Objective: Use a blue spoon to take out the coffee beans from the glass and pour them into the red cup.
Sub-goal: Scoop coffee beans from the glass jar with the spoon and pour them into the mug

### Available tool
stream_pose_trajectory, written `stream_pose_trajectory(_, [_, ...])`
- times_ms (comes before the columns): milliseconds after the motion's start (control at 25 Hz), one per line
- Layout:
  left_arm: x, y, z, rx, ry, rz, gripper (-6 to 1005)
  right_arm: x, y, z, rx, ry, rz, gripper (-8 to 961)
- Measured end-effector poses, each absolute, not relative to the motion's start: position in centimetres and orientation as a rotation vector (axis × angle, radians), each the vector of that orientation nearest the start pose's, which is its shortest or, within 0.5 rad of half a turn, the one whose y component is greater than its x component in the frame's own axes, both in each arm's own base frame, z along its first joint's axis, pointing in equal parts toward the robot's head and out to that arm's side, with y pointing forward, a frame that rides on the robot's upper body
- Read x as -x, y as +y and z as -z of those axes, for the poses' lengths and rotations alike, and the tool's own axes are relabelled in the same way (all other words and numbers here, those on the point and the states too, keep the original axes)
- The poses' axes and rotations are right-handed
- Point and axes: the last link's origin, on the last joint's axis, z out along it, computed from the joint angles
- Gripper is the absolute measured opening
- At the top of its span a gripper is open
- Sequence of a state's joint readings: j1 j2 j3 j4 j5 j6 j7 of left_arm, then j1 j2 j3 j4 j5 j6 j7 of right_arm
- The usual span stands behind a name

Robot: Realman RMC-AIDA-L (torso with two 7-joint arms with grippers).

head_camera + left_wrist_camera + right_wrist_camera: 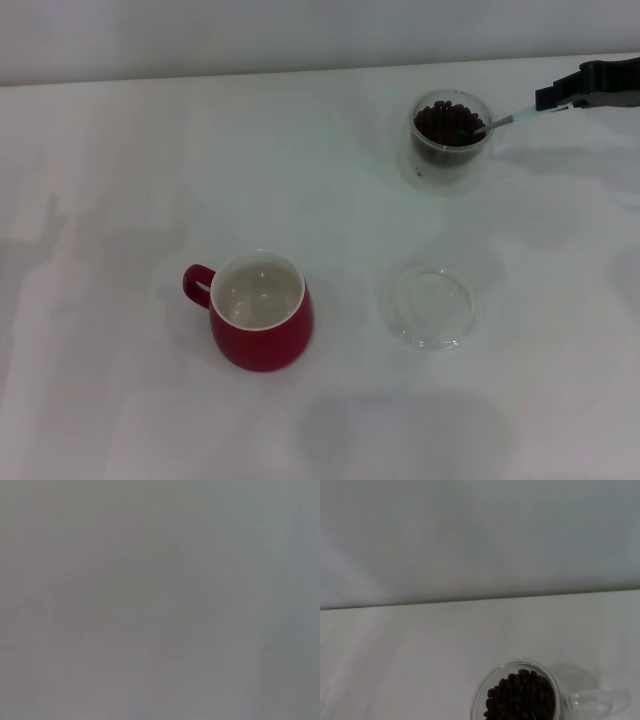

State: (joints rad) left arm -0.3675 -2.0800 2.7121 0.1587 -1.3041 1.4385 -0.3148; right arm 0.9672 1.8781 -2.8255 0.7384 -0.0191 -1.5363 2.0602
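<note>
Holding the pale-blue-handled metal spoon (pixel 497 124) by its handle end in the closed right gripper (pixel 548 99), far right. Dipping the bowl into the dark coffee beans (pixel 447 122) in the short clear glass mug (pixel 451 141); handle running rightward. Bulbous red cup (pixel 262 312) waiting near left. No readable writing.
</note>
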Motion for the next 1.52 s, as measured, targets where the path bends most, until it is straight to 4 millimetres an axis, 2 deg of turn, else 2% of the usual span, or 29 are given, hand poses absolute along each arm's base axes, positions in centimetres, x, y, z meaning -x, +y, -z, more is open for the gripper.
stream_pose_trajectory(600, [32.7,29.5,-0.1,1.454,-0.580,0.965,892,-28.8,40.8,-11.9,2.113,1.665,-0.338,159])
stream_pose_trajectory(1520, [32.3,30.5,-0.7,1.471,-0.535,0.959,892,-29.3,41.0,-11.3,1.997,1.850,-0.361,160])
